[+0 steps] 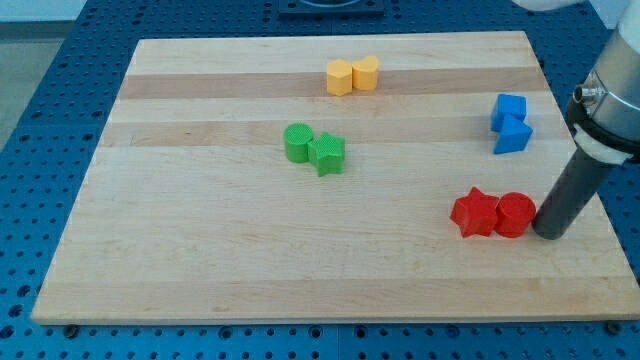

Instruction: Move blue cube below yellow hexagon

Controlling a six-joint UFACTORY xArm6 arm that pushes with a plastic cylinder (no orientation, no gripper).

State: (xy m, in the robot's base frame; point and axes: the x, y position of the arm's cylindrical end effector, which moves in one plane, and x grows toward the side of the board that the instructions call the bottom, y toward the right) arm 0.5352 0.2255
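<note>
My tip (pixel 548 235), a plain dark rod with no gripper to open or close, rests just right of the red plastic cylinder (pixel 515 214), with the blue plastic cube (pixel 509 108) above it and the yellow plastic hexagon (pixel 340 77) far up-left on the wooden table (pixel 200 250), so the push is judged not yet begun.

We see our arm (pixel 612 85) at the view's right edge as a pale grey, rounded housing ringed by a dark band, with a small silver screw on its left side. From it runs a straight, smooth, dark grey rod (pixel 572 190), round in section, ending in my tip (pixel 548 235).
</note>
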